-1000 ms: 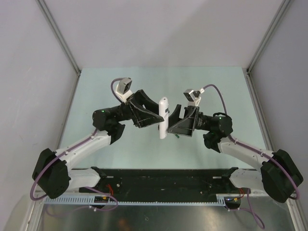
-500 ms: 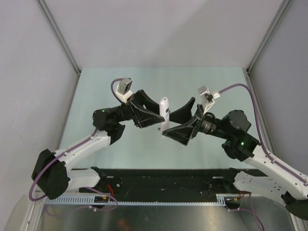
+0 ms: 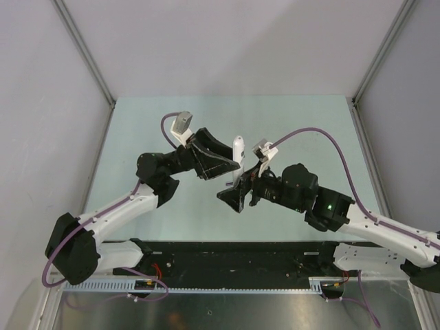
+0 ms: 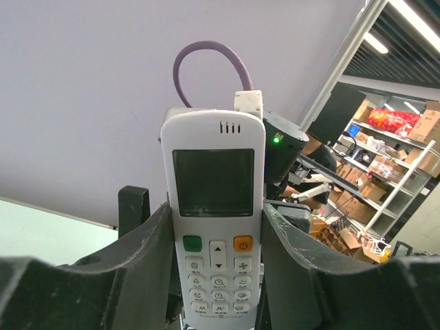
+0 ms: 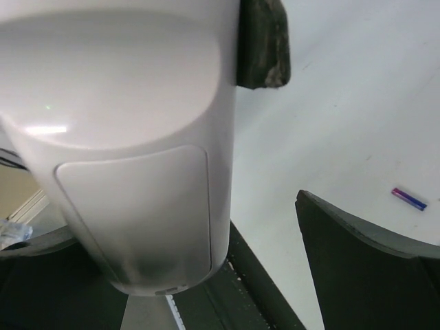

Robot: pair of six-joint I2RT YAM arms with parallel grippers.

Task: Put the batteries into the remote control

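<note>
Above green table (image 3: pixel 309 124), remote control (image 4: pixel 213 227) stands gripped between left fingers (image 4: pixel 146 265) (upright).

The remote control (image 4: pixel 214 227) is presenting smooth white plastic, with its back shell reflecting glossy highlights and its display appearing dull grey. The left gripper (image 4: pixel 216 210) and right gripper (image 3: pixel 232 196) are showing matt black plastic fingers (image 4: pixel 144 261), scuffed pale along the edges. The purple-blue battery (image 5: pixel 410 199) is showing a glossy wrap. The table (image 3: pixel 309 124) is appearing smooth and matt.
</note>
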